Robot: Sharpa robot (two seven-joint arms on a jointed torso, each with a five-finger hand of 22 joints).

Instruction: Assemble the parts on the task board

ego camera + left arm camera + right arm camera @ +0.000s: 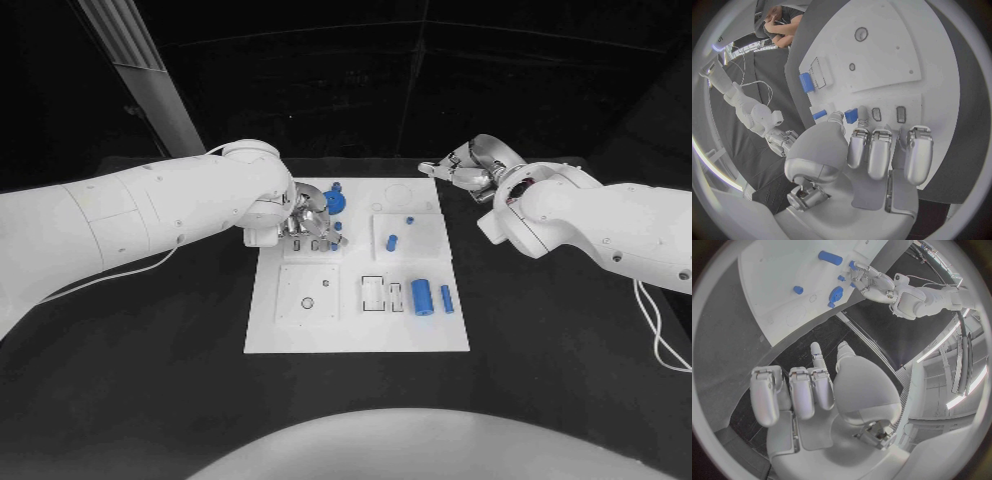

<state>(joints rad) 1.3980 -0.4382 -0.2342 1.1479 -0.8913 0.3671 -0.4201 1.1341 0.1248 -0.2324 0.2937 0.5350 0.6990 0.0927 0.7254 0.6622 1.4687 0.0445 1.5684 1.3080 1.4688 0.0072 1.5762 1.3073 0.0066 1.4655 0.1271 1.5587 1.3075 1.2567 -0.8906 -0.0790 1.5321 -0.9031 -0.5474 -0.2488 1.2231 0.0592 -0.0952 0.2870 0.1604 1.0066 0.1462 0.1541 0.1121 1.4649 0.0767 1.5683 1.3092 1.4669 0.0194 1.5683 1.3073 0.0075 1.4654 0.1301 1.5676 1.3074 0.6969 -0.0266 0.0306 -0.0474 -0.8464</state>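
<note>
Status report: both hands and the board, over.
Left hand down on task board, pinching a blue part. Right hand open, off the board. Nothing blocking.

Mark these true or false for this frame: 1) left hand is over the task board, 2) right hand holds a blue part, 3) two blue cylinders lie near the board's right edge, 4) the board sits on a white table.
1) True. The left hand is over the far-left part of the task board, beside the blue round part.
2) False. The right hand is off the board, above the black table, and holds nothing.
3) True. A larger blue cylinder and a thinner blue cylinder lie side by side there.
4) False. The table is black; the board is white.
</note>
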